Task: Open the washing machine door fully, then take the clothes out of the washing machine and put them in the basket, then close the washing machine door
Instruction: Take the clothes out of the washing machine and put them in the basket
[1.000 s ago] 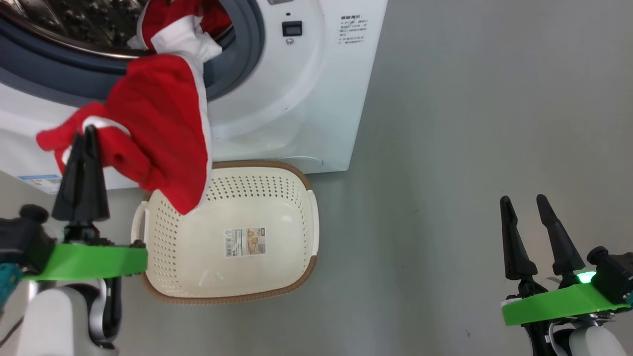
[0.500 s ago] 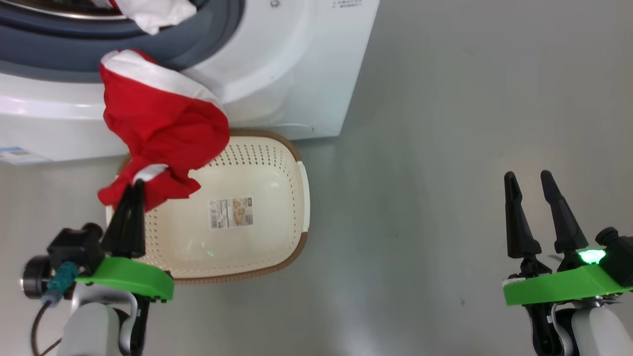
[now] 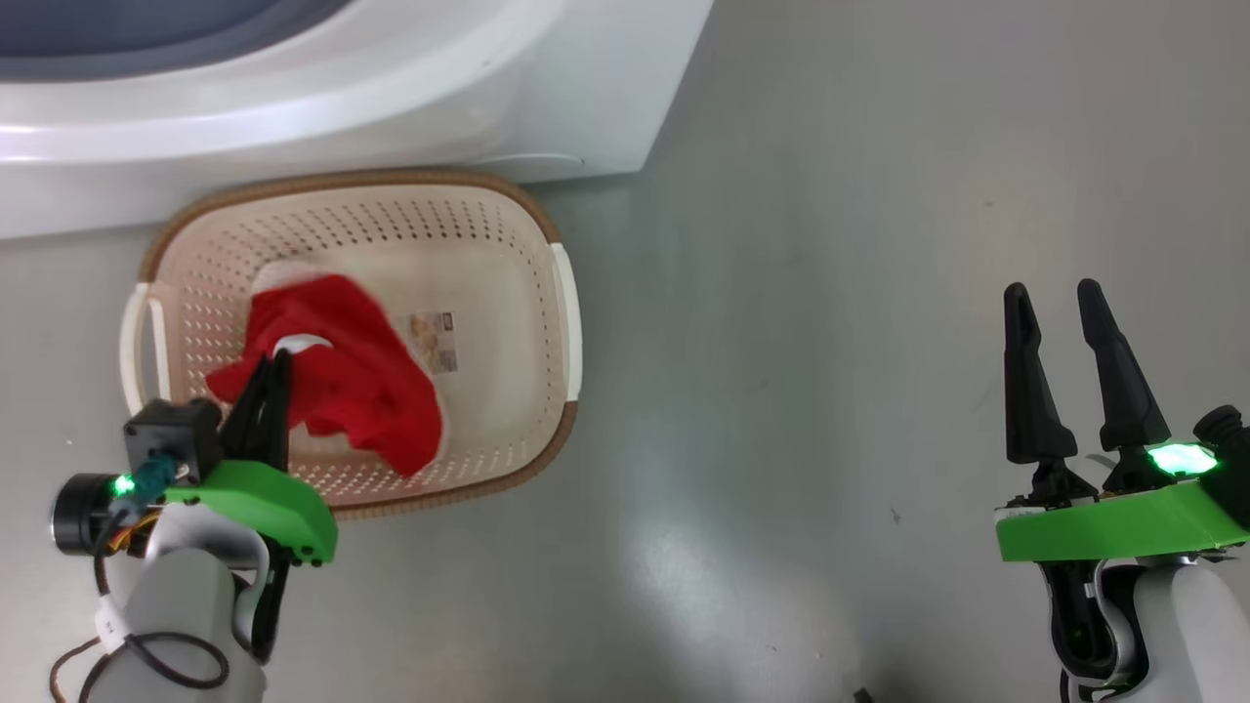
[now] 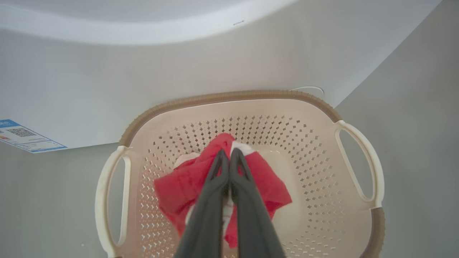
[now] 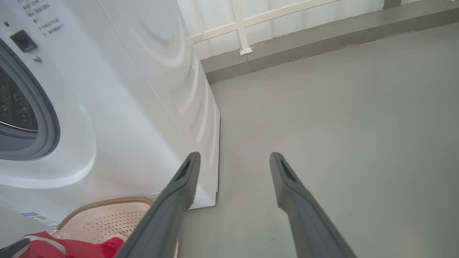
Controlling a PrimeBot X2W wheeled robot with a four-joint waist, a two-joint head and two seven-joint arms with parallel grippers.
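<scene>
In the basket (image 3: 342, 181), which stands on the floor (image 3: 830, 293) touching or just beside the foot of the washer (image 3: 293, 127), the left gripper (image 3: 271, 363) hangs with its 2 fingers pressed together on a fold of the clothes (image 3: 361, 381). The red fabric bunches around and below the fingertips, over the basket's left half, and covers the near edge of the sticker (image 3: 437, 327) on the bottom. Whether the cloth rests on the bottom or hangs just above it, I cannot tell.

From the left wrist, the left gripper (image 4: 228, 152) shows red cloth (image 4: 179, 182) spread on both sides of its fingers, a white patch at the tips, the brown rim (image 4: 233, 95) beyond, and a blue label (image 4: 21, 136) on the washer's lower corner.

The right gripper (image 3: 1053, 288) is well apart to the right, over bare floor, fingers spread, nothing between them. Its own view looks between them (image 5: 233, 156) at the floor, with the washer (image 5: 143, 107) and grey gasket (image 5: 46, 118) at left.
</scene>
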